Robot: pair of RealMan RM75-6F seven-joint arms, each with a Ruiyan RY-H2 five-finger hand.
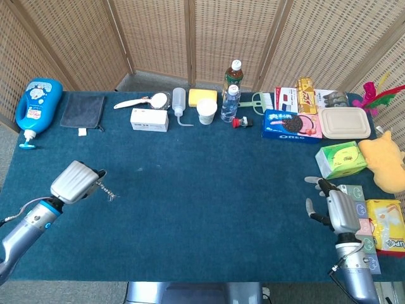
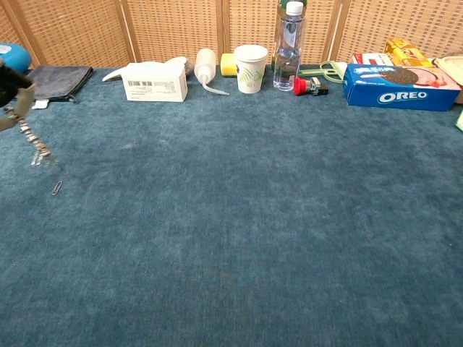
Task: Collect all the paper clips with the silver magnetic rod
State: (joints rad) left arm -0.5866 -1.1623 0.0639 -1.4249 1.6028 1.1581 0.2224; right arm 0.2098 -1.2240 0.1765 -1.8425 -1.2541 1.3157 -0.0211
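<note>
Blue tabletop [image 1: 209, 209] carrying it all — left hand [image 1: 76, 182] gripping the silver magnetic rod [image 2: 27, 134], clips dangling from its tip, one paper clip [image 2: 57, 188] lying loose nearby — right hand [image 1: 338, 209] idling, fingers spread, holding nothing.

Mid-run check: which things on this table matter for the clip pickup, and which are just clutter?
Job: left hand holding the rod; clips hanging at its tip; loose clip on the cloth.

Clutter: Oreo box, water bottle, paper cup, white box, grey pouch, blue bottle.
</note>
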